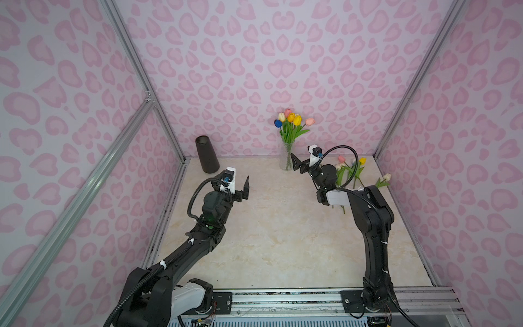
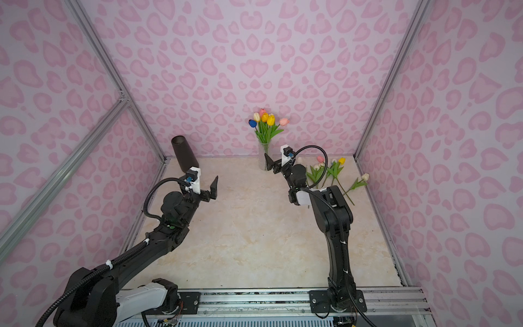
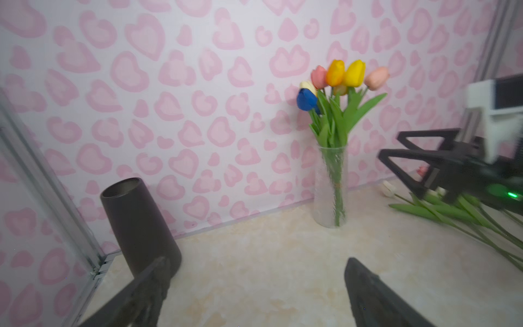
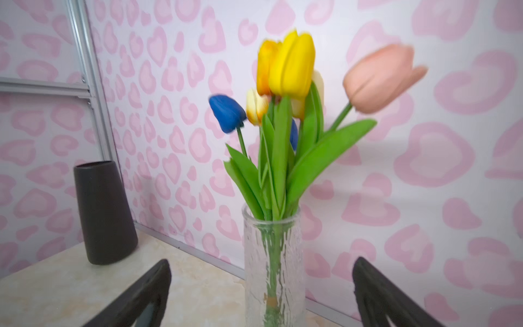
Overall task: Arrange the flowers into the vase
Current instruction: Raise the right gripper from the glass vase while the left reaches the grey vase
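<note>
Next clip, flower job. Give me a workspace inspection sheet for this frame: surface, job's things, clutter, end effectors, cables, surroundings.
Surface: beige marbled tabletop, bare across the middle.
Job's things: clear glass vase upright by the back wall, holding a bunch of tulips; loose tulips lying flat at the far right; dark tapered vase upright at the back left, no flowers in it.
Clutter: none.
End effectors: left end effector open, empty, left of centre; right end effector open, empty, facing the clear glass vase.
Cables: black hose looped at each wrist.
Surroundings: pink heart-print walls, aluminium frame posts.
</note>
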Controlling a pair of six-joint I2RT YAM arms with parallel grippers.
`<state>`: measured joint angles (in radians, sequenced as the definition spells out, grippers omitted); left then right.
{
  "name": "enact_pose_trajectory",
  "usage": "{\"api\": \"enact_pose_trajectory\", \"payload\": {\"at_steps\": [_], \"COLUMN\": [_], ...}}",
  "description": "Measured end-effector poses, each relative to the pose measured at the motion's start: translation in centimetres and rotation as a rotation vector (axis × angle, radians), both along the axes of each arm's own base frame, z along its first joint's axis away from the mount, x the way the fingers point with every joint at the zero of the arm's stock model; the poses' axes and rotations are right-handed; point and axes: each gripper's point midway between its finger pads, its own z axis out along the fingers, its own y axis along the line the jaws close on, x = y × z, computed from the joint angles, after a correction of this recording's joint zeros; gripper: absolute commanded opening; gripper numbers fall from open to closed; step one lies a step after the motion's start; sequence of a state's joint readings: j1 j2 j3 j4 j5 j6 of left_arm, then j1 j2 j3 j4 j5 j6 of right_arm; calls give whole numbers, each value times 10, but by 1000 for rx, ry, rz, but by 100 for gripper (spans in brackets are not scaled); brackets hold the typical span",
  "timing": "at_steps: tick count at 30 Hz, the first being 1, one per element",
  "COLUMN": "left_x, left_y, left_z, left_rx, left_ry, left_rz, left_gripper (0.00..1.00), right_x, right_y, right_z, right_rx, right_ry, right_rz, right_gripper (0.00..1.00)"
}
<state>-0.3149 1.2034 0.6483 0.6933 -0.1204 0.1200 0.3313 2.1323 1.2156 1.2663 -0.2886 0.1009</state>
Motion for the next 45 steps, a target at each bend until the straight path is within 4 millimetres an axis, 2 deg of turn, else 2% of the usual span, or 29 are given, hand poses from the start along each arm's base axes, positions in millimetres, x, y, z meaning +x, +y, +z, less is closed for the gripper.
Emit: {"api": "enact_pose_trajectory", "payload": {"at_steps": [4,8,10,13,16,18,21,24,28,35,45], "left_x": [47,87,106,138,161,174,191,204,227,256,283], "left_y": [46,92,113,142,163,176,189,193,188,183,184], "left_z": [33,48,39,32,25,11,-11,-25,-31,-53,-79], "left_rx": [-67,-118,-127,-132,-130,-129,-120,-97,-76,-67,-81], "left_ry": [6,37,89,160,207,249,307,331,330,343,361], "left_rz": [125,227,269,319,356,370,375,361,309,254,240], "left_gripper": [97,97,97,97,97,97,97,97,97,97,97], "right_x": [-58,-112,-138,-165,-180,-189,-193,-191,-188,-186,-195], "right_y": [1,0,8,16,10,10,10,11,16,27,30], "right_z": [22,45,53,53,42,29,20,21,28,20,27], "right_rx": [36,102,103,75,58,35,4,-22,-40,-58,-55], "right_ry": [-5,9,10,53,101,137,166,169,152,166,151], "right_rz": [25,74,109,160,159,174,173,168,180,221,254], "right_gripper": [98,97,97,97,97,97,97,97,97,97,97]}}
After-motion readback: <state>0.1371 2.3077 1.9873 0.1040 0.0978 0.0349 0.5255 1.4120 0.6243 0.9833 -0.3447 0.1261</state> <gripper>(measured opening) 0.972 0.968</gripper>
